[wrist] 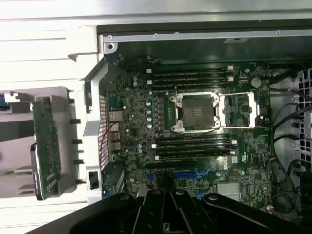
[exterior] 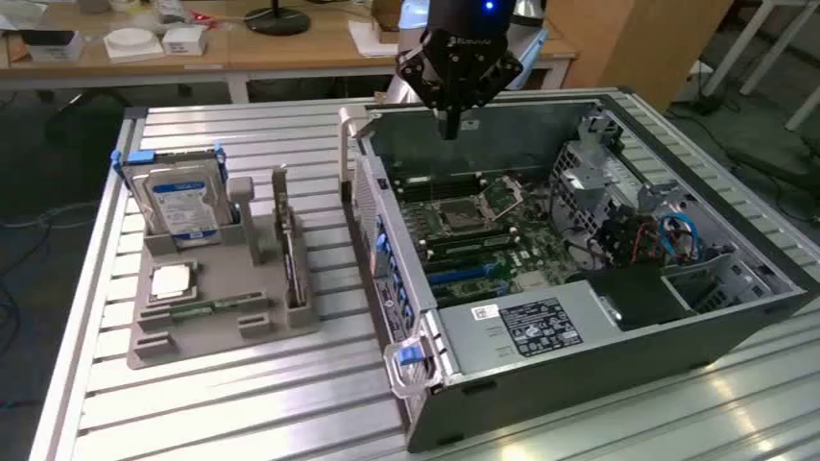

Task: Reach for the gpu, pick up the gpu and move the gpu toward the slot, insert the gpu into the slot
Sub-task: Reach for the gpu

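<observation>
The gpu (exterior: 292, 252) stands on edge in the grey holder (exterior: 218, 331) on the table, at the exterior view's left of the open computer case (exterior: 564, 327). In the wrist view the gpu (wrist: 47, 146) is a thin circuit card with a metal bracket end, outside the case wall. My gripper (exterior: 448, 131) hangs over the far end of the case, above the motherboard (exterior: 481, 230) and well away from the gpu. Its fingers come together in a narrow tip with nothing between them. The blue expansion slot (wrist: 178, 174) lies on the board beside the gripper (wrist: 163, 214).
A blue-and-white-labelled hard drive (exterior: 186, 197) stands at the holder's far end. A processor chip (exterior: 171, 280) and a small green memory strip (exterior: 211, 309) lie in it. The case's raised side wall (exterior: 384, 250) stands between holder and motherboard. Cables and a drive cage (exterior: 640, 230) fill the case's right side.
</observation>
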